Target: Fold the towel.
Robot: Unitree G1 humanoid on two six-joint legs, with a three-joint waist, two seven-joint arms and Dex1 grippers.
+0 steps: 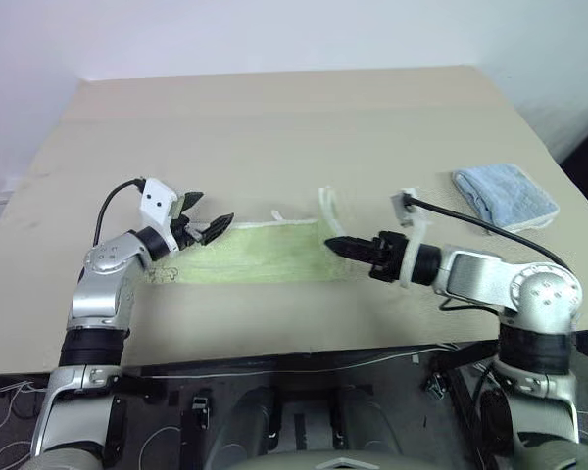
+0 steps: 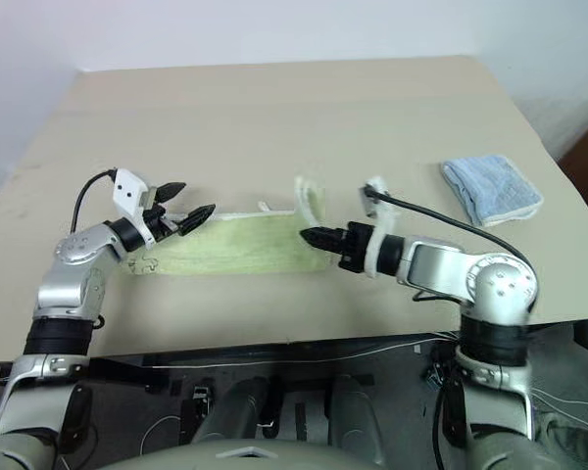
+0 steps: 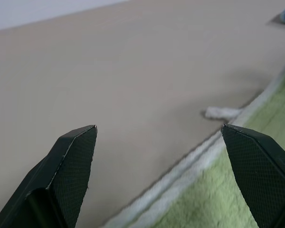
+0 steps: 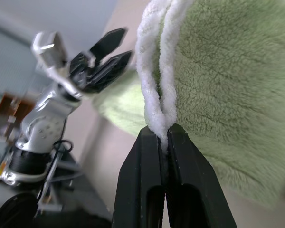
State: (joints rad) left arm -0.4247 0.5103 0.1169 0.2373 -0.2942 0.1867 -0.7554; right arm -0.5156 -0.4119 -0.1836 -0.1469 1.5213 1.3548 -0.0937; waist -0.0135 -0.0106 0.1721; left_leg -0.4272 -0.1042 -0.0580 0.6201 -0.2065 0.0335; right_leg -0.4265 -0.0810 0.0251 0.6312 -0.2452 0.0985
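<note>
1. Right end effector [image 2: 306, 235] is clamped on the white edging of the light green towel [image 2: 245, 246], lifting that end.
2. Left end effector [image 2: 190, 210] hovers wide open over the towel's opposite end.
3. The towel lies on the bench [image 2: 274, 117].

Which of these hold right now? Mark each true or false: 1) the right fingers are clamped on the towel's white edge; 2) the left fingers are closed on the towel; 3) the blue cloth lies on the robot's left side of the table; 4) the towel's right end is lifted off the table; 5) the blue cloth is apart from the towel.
1) True: the right gripper pinches the towel's white edging.
2) False: the left gripper is open, its fingers spread above the towel's left end, holding nothing.
3) False: the blue cloth lies on the robot's right side of the table.
4) True: the pinched edge stands up from the table.
5) True: bare table separates them.
</note>
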